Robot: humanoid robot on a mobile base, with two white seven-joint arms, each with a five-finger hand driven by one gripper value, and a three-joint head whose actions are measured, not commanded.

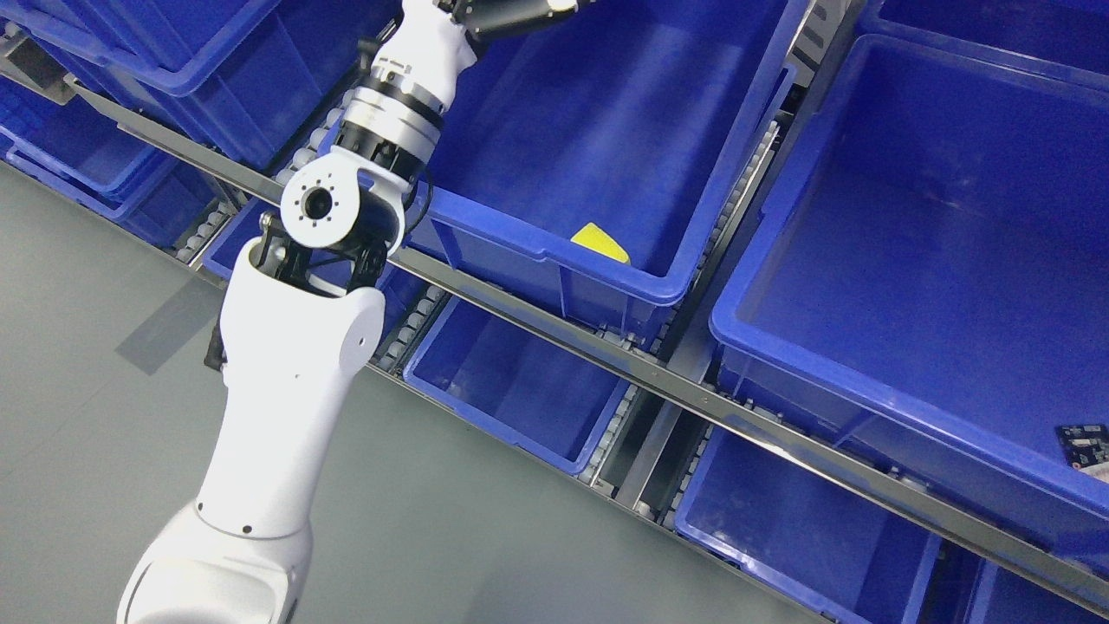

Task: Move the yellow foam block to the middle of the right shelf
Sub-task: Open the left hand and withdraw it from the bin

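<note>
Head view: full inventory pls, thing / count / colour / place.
yellow foam block: 1, yellow, near front corner inside the centre bin, mostly hidden by the bin's front wall
centre bin: 1, blue, middle shelf level, centre of frame
right bin: 1, blue, middle level, right of the centre bin
circuit board: 1, dark, inside the right bin at the right edge, cut off by the frame
other bins: several, blue, upper left and along the lower level; exact count unclear
shelf rail: 1, grey metal, runs diagonally under the middle bins
roller tracks: several, grey, between bins
floor: grey, lower left
left arm: 1, white with black joints, rises from the lower left to the top edge; its hand is cut off by the top edge
right arm: not in view
</note>
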